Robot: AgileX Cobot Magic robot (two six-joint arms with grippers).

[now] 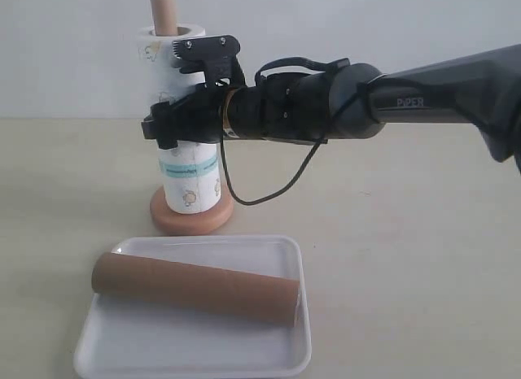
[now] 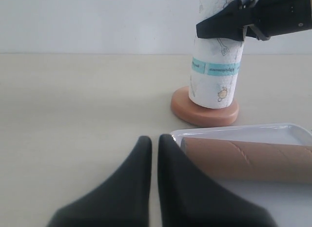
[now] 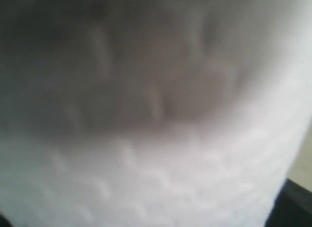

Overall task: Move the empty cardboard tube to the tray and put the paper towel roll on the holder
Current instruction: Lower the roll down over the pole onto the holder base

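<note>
The paper towel roll (image 1: 189,180) is seated upright on the holder (image 1: 192,224), with the dowel top seen above the core. The roll's lower end is set on the disc base. The right gripper (image 1: 165,88) is placed at the roll's upper half, its jaws spread wide and closed on the roll. The empty cardboard tube (image 1: 195,286) is laid lengthwise in the tray (image 1: 122,346), just in front of the holder. The left gripper (image 2: 154,139) is held well above the bench (image 1: 407,257), away from the tray, its jaws pressed together and holding nothing.
</note>
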